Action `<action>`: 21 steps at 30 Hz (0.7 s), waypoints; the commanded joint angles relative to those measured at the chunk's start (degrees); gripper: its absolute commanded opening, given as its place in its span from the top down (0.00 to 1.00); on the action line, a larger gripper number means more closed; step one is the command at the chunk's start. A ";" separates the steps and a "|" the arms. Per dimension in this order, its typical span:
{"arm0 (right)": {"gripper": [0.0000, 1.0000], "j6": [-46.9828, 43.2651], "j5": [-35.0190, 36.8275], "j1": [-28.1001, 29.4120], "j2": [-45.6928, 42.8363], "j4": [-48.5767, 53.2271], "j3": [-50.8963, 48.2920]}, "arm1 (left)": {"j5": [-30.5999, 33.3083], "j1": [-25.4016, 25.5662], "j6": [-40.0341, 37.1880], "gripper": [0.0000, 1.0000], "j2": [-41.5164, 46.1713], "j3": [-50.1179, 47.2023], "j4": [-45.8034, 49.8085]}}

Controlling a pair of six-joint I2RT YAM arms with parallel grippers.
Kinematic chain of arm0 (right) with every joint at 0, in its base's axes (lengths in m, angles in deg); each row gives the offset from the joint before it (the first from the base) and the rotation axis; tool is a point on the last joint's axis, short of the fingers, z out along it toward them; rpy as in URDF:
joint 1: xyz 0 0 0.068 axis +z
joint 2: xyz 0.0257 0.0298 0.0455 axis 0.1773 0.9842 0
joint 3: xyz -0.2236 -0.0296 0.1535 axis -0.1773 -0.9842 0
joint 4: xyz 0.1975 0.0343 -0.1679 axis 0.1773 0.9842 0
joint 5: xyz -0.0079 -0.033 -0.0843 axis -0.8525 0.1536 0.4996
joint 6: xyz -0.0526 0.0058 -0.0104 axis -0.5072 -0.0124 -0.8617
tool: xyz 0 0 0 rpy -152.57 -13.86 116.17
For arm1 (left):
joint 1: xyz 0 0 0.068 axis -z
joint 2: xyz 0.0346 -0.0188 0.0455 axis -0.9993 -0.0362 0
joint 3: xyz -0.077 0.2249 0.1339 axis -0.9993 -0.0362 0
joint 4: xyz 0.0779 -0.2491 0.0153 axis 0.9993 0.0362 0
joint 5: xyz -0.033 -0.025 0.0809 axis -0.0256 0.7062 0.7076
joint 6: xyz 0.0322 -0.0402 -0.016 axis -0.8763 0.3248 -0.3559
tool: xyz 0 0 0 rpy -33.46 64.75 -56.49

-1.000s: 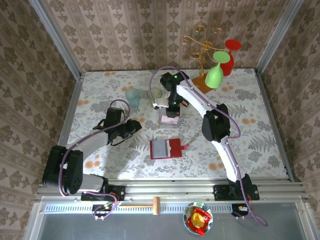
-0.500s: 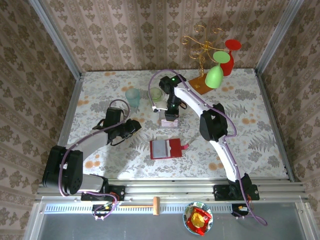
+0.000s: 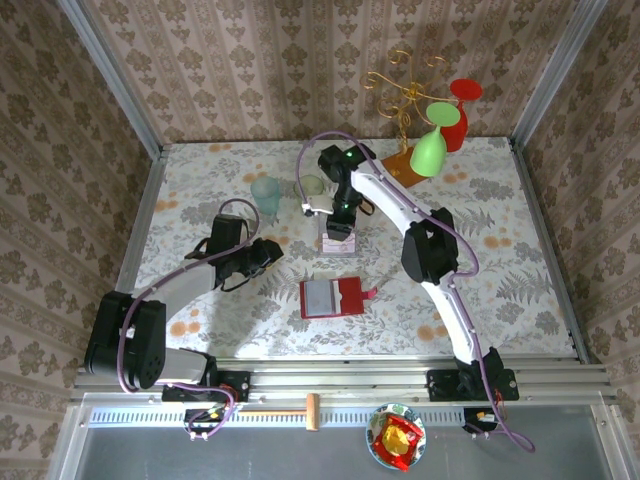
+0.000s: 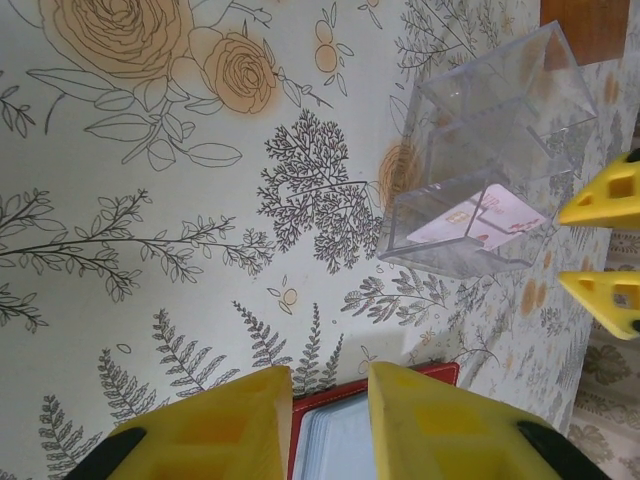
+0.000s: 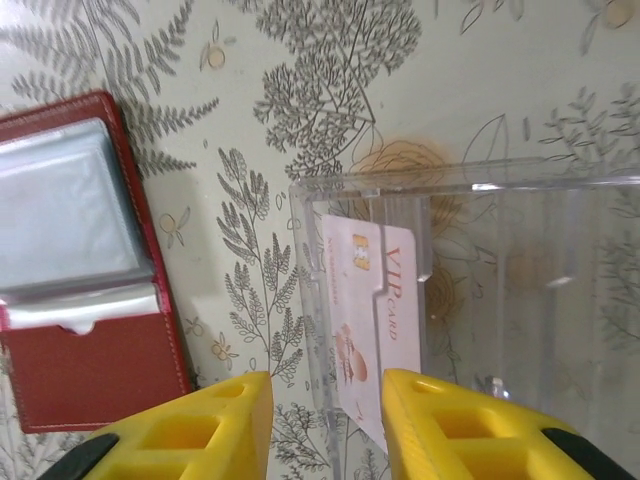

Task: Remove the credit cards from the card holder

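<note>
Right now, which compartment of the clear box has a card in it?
The end compartment nearest the red card holder: a pink-and-white VIP card sits in it. The other compartments of the clear box hold no card.

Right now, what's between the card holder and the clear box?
Nothing but bare floral tablecloth; the right wrist view shows that strip between the card holder and the clear box.

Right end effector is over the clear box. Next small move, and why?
Probably raise the right end effector and move toward the card holder: it is open, and the pink VIP card already sits inside the clear box.
</note>
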 commanded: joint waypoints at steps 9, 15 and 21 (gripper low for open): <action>0.64 19.28 -2.64 1.73 -19.92 -21.20 -24.98 | -1.26 4.70 0.90 0.73 0.29 -0.41 -0.35; 0.64 34.62 -1.57 2.98 -30.42 -36.15 -42.59 | -1.16 8.94 1.99 0.74 -1.27 -1.20 -1.12; 0.65 55.14 -0.48 4.22 -36.94 -46.57 -55.13 | -0.16 12.65 3.49 0.74 -2.82 -2.32 -2.03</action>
